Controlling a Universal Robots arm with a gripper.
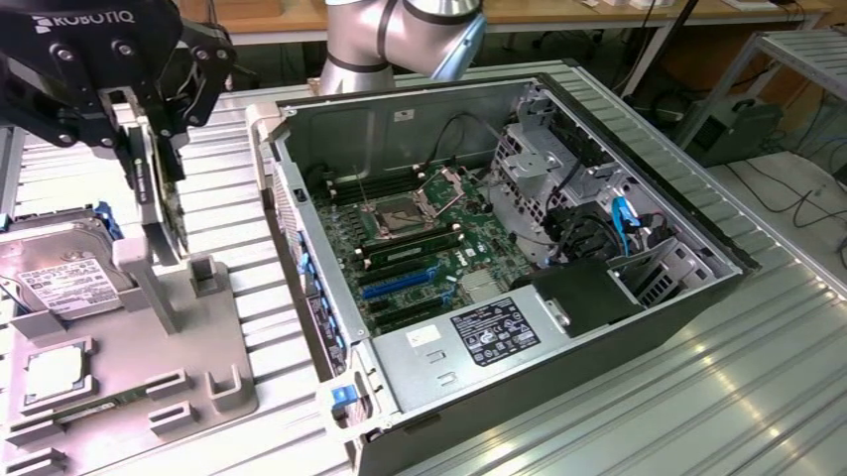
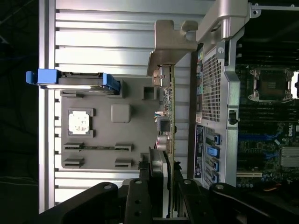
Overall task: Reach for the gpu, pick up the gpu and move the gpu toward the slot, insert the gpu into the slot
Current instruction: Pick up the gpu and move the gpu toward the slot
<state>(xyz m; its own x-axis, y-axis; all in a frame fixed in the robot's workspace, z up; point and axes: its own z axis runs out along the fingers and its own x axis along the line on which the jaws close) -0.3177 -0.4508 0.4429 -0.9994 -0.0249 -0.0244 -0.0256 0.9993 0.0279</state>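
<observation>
Grip: my gripper [image 1: 149, 149] has its fingers closed narrow on the top edge of the gpu [image 1: 170, 203], 1 finger on each face; in the wrist view the gpu [image 2: 171, 140] runs edge-on straight out from my gripper [image 2: 163, 186].
Card: upright, edge toward the exterior camera, silver bracket [image 2: 170, 44] at the far end from my wrist. Its lower edge hangs well above the grey fixture tray [image 1: 198, 382]; it is free of the stand.
Step, my read: card gripped and lifted, being carried toward the case.
Doing it well: keep the card upright on the way over, no twist, so it comes to the slot straight. Keep the hold centred, since a thin card levers easily.
Beside: hard drive [image 1: 60, 273] with white label just next to the gpu on the exterior view's left. Risk of clipping it if I drift down and sideways.
Next out: open PC case [image 1: 715, 253], wall just beside the tray.
Farthest: the slot [image 1: 397, 285], bright blue strip on the motherboard [image 1: 437, 233], well apart from the card and empty.
</observation>
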